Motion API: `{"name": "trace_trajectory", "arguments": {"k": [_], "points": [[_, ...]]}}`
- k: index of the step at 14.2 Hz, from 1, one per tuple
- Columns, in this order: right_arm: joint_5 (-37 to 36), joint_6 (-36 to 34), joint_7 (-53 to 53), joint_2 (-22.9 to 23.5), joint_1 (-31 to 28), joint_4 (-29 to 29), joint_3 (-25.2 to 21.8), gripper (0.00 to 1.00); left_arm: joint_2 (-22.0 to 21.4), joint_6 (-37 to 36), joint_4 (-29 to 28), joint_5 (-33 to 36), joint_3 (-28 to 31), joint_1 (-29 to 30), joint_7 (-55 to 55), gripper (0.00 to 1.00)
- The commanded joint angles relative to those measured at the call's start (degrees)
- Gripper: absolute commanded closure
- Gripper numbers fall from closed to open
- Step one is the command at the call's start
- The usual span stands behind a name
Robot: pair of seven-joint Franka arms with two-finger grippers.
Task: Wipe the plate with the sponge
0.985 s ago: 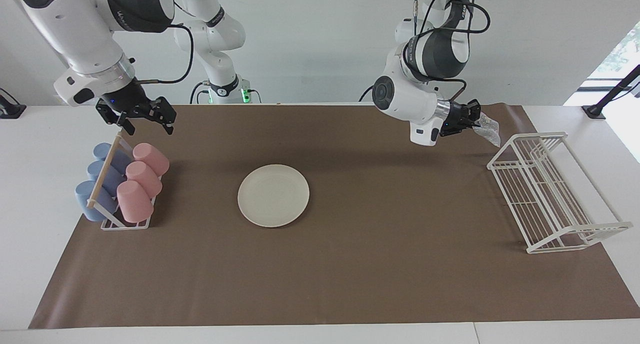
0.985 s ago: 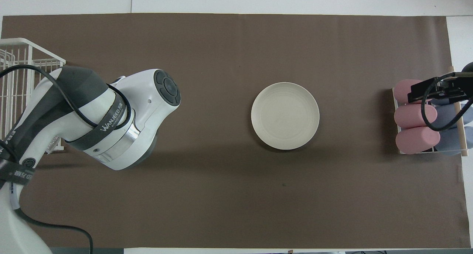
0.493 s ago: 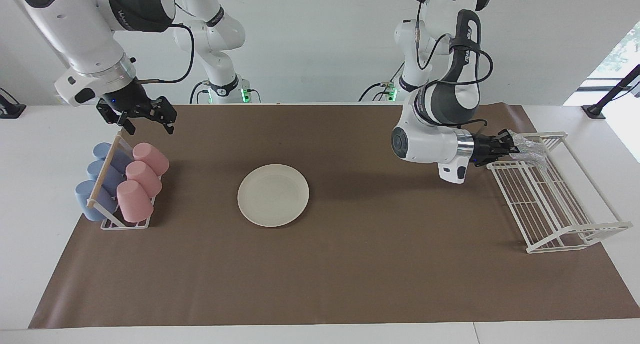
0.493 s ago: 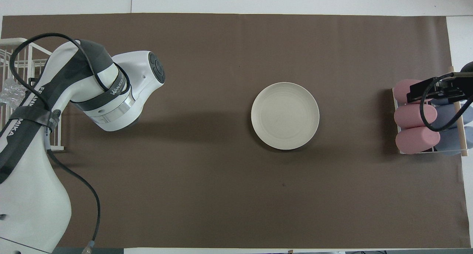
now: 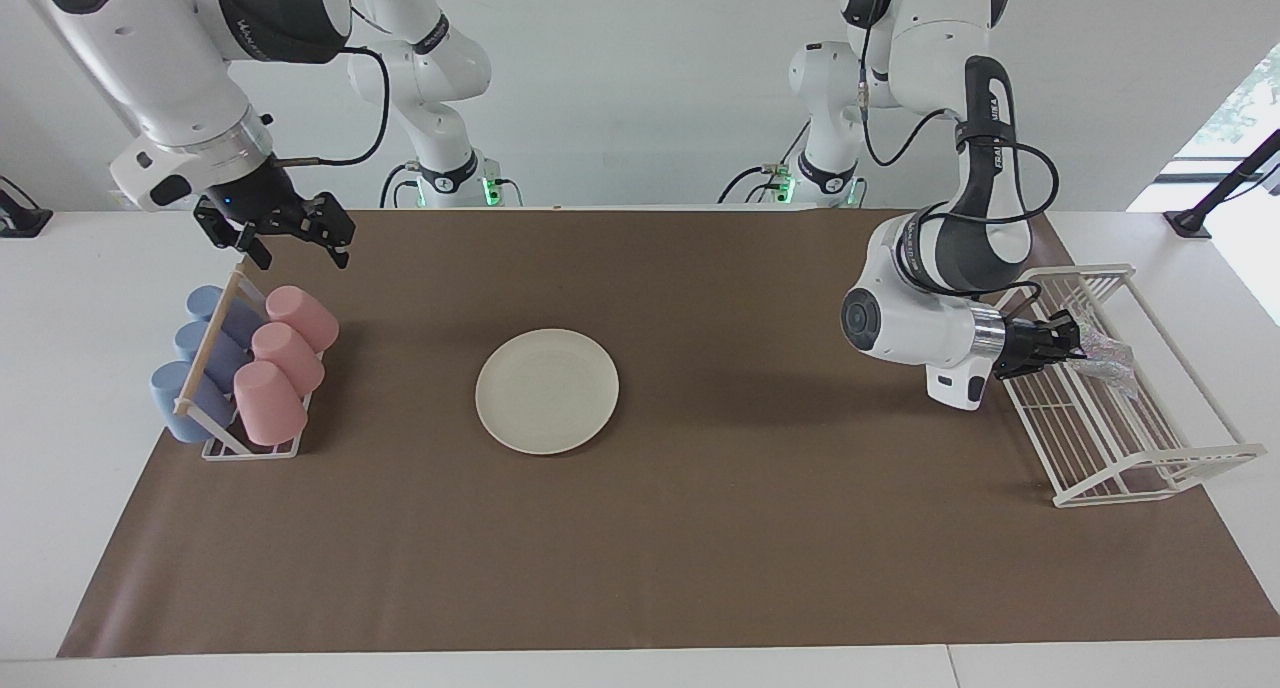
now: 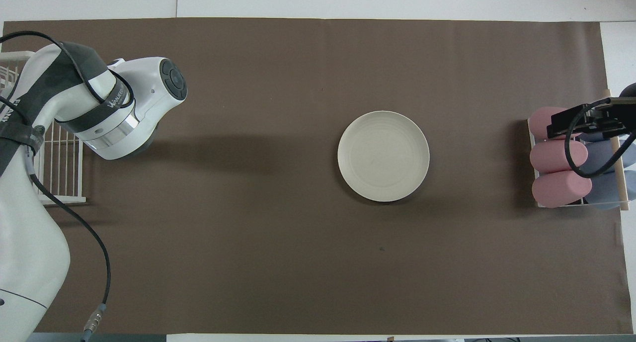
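Brown paper (image 5: 700,528) is covering the white table (image 5: 60,388); left gripper (image 5: 1075,346) is pinching the sponge (image 5: 1105,353) over the rack (image 5: 1150,468); right gripper (image 5: 295,253) is waiting spread over the cups (image 5: 275,368); the plate (image 5: 547,391) is lying mid-table.

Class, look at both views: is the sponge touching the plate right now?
Apart. The facing view shows the sponge at the left gripper over the white wire rack, with bare brown mat between it and the plate.
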Motion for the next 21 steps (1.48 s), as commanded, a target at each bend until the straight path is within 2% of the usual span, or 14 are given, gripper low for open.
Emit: {"name": "trace_trajectory", "arguments": {"k": [1, 8, 16, 17, 19, 20, 21], "points": [[0.4, 0.2, 1.1, -0.5, 0.3, -0.1, 0.5, 0.0, 0.4, 0.0, 1.3, -3.4, -0.2, 0.4, 0.4, 1.0], [-0.1, -0.2, 0.5, -0.9, -0.5, -0.1, 0.4, 0.0, 1.0, -3.8, 2.6, -6.0, -0.3, 0.4, -3.1, 1.0], [0.0, -0.3, 0.6, -1.7, 0.2, 0.1, 0.5, 0.0, 1.0, -2.9, 2.3, -7.5, -0.3, 0.5, -11.2, 1.0], [-0.1, 0.0, 0.8, -1.7, 0.2, 0.0, 0.5, 0.0, 1.0, -2.6, 2.3, -7.5, -0.3, 0.6, -11.2, 0.89], [-0.2, -0.1, 0.7, -1.8, 0.3, -0.2, 0.6, 0.0, 1.0, -2.3, 2.3, -7.4, -0.2, 1.0, -11.3, 0.1], [-0.2, -0.2, 0.6, -1.8, 0.3, -0.2, 0.6, 0.0, 1.0, -2.3, 2.3, -7.3, -0.2, 1.2, -11.4, 0.01], [-0.1, -0.1, 0.6, -1.8, 0.0, -0.2, 0.5, 0.0, 1.1, -2.3, 2.3, -7.3, -0.2, 1.2, -11.4, 0.0]]}}
